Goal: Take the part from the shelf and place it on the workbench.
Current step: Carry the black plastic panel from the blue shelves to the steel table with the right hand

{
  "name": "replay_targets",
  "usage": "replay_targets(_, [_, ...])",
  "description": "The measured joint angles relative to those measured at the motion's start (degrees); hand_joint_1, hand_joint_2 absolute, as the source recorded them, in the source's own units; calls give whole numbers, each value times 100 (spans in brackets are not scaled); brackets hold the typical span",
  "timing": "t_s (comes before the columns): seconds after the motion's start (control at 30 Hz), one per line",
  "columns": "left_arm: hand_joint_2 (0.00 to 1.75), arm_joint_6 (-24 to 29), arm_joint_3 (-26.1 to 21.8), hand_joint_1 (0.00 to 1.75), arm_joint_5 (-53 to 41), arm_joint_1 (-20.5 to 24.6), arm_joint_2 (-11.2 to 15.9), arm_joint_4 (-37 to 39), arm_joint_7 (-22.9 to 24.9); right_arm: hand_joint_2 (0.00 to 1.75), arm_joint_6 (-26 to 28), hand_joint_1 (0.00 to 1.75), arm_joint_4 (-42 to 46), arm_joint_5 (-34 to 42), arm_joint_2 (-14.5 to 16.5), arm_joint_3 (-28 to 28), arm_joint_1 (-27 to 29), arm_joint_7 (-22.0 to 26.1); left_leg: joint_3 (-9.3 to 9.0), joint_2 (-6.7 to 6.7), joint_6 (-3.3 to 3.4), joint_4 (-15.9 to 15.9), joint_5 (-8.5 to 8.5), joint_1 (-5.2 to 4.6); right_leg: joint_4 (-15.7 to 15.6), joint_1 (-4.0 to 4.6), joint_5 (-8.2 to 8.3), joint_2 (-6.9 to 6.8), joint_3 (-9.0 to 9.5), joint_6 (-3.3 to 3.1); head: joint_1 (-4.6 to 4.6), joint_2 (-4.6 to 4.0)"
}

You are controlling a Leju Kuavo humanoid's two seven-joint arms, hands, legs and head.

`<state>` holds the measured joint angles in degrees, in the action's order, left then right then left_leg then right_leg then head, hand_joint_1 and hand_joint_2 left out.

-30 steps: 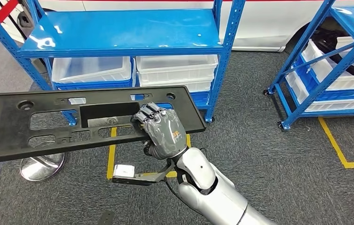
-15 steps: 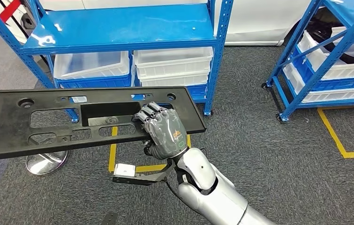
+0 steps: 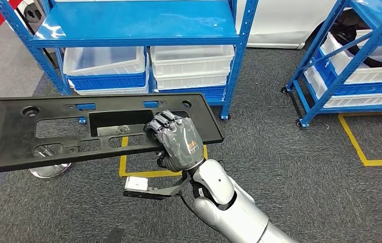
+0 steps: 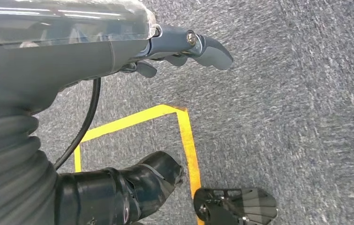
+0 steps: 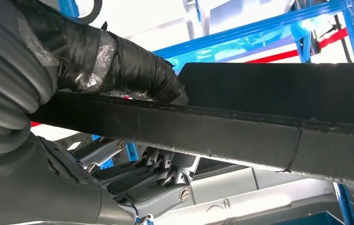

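Note:
The part point(image 3: 67, 131) is a long, flat black plastic panel with cut-out windows and round holes. My right hand point(image 3: 178, 142) grips its near edge towards its right end and holds it roughly level above the carpet, in front of the blue shelf point(image 3: 138, 25). In the right wrist view the part's edge point(image 5: 259, 126) runs across the picture, with the taped thumb point(image 5: 118, 65) on one face and the fingers point(image 5: 156, 187) on the other. My left hand point(image 4: 184, 44) hangs over the floor and holds nothing.
White bins point(image 3: 191, 66) sit on the blue shelf's lower level. A second blue shelf point(image 3: 350, 76) with bins stands at the right. Yellow floor tape point(image 3: 361, 147) marks the grey carpet. A chrome stand base point(image 3: 52, 169) rests on the floor beneath the part's left half.
The whole picture has shifted a little, so the camera has moved relative to the shelf. The part stays in my right hand, held the same way.

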<state>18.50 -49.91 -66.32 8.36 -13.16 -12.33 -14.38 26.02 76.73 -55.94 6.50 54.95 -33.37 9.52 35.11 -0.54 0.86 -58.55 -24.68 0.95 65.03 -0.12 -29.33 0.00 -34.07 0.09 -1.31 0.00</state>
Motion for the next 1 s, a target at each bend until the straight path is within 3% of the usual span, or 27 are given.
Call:
replay_targets(0.07, [175, -5, 2, 0, -5, 3, -9, 0, 0, 175, -4, 175, 7, 4, -1, 0, -5, 4, 44, 1, -62, -22, 48, -2, -522, 38, 5, 1, 303, -44, 0, 0])
replay_targets(0.13, [175, -7, 3, 0, -6, 4, -14, 0, 0, 175, -8, 175, 13, 7, -2, 0, -7, 3, 59, 1, -143, -4, 116, -2, -617, 53, 33, 2, 309, -76, -1, 0])
replay_targets(0.2, [175, -7, 3, 0, -5, -3, -15, 0, 6, 175, -15, 175, 16, 8, -2, 0, -9, 3, 107, 13, -202, -70, 30, 3, -677, 18, 124, -16, 278, -146, 2, 0])
replay_targets(0.27, [175, -7, 3, 0, -3, -8, -15, 0, 17, 175, -26, 175, 19, 12, -1, 0, -12, 3, 270, 27, -242, -503, -364, 16, -718, -13, 216, -38, 211, -217, 8, 0])
replay_targets(0.33, [175, -7, 3, 0, 2, -9, -15, 0, 27, 175, -49, 175, 19, 21, -1, 0, -7, 3, 500, 27, -280, -1240, -804, 26, -702, -11, 287, -46, 98, -241, 11, 0])
replay_targets(0.37, [175, -7, 3, 0, 5, -11, -14, 0, 30, 175, -62, 175, 18, 26, -1, 0, -1, 3, 553, 27, -296, -1499, -887, 29, -683, -10, 320, -50, 36, -237, 11, 0])
replay_targets(0.4, [175, -7, 3, 0, 7, -13, -14, 0, 32, 175, -73, 175, 18, 32, -2, 0, 2, 3, 515, 26, -308, -1581, -856, 32, -657, -12, 349, -51, -28, -228, 11, 0])
replay_targets(0.43, [175, -7, 3, 0, 9, -14, -13, 0, 33, 175, -78, 175, 18, 37, -2, 0, 5, 3, 363, 26, -314, -1424, -721, 36, -630, -16, 370, -50, -86, -217, 11, 0])
replay_targets(0.5, [175, -7, 3, 0, 8, -8, -14, 0, 33, 175, -79, 175, 19, 51, -1, -1, 5, 3, -155, 28, -317, -676, -461, 44, -572, -16, 400, -46, -178, -182, 12, 0])
replay_targets(0.57, [175, -2, 3, 0, 3, -2, -15, 0, 32, 175, -79, 175, 21, 82, -1, -7, 6, -2, -500, 46, -283, -91, -432, 27, -532, 2, 440, -43, -236, -122, 10, 0])
replay_targets(0.7, [175, 18, 3, 0, 1, -17, -14, 0, 31, 175, -73, 175, 20, 167, -7, -38, 26, -7, -483, 44, -105, 52, -406, 19, -481, 6, 471, -31, -304, 18, 5, 0])
replay_targets(0.77, [175, 21, 4, 0, 7, -12, -13, 0, 31, 175, -64, 175, 20, 214, -14, -67, 45, -7, -438, 23, 0, 77, -338, 30, -85, -8, 174, -17, -473, 69, 3, 0])
replay_targets(0.83, [175, 21, 4, 0, 8, -15, -13, 0, 31, 175, -48, 175, 20, 248, -33, -91, 81, -5, -370, 7, 55, 63, -296, 13, 679, -15, -241, -11, -773, 105, 3, 0])
replay_targets(0.87, [175, 21, 3, 0, 9, -22, -13, 0, 31, 175, -38, 175, 20, 263, -48, -103, 109, -4, -338, -2, 67, 48, -284, 6, 978, -15, -350, -11, -880, 112, 3, 0])
replay_targets(0.9, [175, 21, 3, 0, 9, -28, -13, 0, 31, 175, -27, 175, 19, 277, -65, -116, 139, -3, -313, -9, 70, 31, -278, 0, 1075, -15, -346, -12, -887, 108, 4, 0])
replay_targets(0.93, [175, 21, 3, 0, 9, -31, -13, 0, 31, 175, -11, 175, 19, 289, -79, -131, 165, -1, -297, -15, 70, 15, -276, -7, 944, -13, -239, -12, -781, 92, 3, 0])
replay_targets(1.0, [175, 21, 3, 0, 9, -33, -19, 1, 31, 175, 25, 175, 20, 304, -97, -165, 194, 3, -287, -27, 66, -4, -278, -21, 218, 11, 76, -44, -352, 14, 4, 0])
